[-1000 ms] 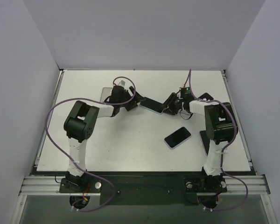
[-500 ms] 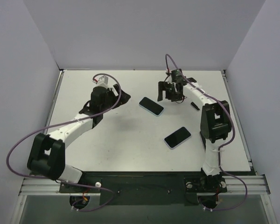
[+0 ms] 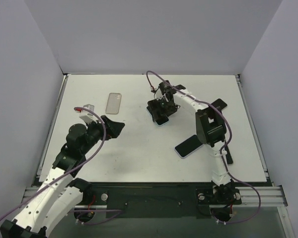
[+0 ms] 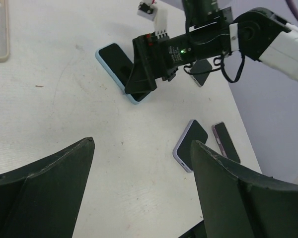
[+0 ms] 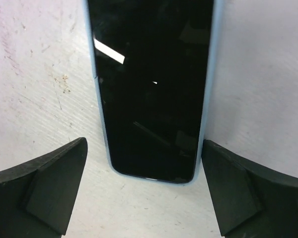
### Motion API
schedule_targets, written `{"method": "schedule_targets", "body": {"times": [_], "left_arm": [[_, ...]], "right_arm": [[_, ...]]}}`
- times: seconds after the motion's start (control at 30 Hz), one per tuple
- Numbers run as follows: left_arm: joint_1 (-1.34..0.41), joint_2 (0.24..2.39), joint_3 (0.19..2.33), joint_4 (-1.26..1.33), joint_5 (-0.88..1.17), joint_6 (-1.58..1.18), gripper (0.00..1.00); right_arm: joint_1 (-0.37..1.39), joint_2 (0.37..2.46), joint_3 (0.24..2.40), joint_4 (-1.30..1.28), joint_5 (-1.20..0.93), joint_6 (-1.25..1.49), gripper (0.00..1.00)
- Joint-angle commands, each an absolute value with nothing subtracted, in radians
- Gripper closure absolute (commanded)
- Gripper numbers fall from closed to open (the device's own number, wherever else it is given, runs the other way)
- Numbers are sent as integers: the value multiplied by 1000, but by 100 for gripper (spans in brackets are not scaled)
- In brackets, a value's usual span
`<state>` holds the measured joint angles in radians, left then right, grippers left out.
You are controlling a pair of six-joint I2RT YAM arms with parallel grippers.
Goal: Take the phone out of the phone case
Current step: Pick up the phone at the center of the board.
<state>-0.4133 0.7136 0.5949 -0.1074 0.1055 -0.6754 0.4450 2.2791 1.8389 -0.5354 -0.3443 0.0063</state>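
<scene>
White table [image 3: 139, 153] boxed in by plain grey walls. Toward its far middle, phone [image 5: 151, 74] lying flat, screen up, fully seated in light-blue phone case [image 5: 204, 74]. Right hand [image 3: 162, 108] poised directly over it, fingers spread wide either side of one short end, touching neither phone nor case as far as visible. Left hand [image 4: 141, 148] likewise spread, holding nothing, well apart at the near left.

Judged barely begun: no corner lifted, no grip taken. Pinning, peeling and pulling free all left to do.

Elsewhere: clear case [image 3: 114, 102], seemingly empty; lavender-cased phone [image 3: 188, 146]; dark phone [image 3: 220, 104] at far right.

Hard to judge from above: height of right hand over phone, mostly hidden beneath it there. Far end of phone cut off in right wrist view.
</scene>
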Motion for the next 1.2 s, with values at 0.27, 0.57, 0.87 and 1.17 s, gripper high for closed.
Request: {"method": "schedule_targets", "body": {"times": [0.27,0.57,0.87,1.17], "left_arm": [[-413,574,577,-248,129,-666,11],[-411,676,660,-402,65,-646,13],[-341,848,539,42,287,-1030,5],[-365,1175,474,607,368,-1382,6]], "right_arm": [[621,2443,2092,-770,140,156,16],[634,2410,2066,-746,126,184,76],[641,1952,1577,-323,-30,273,100],[624,1609,1067,121,-228,462,100]]}}
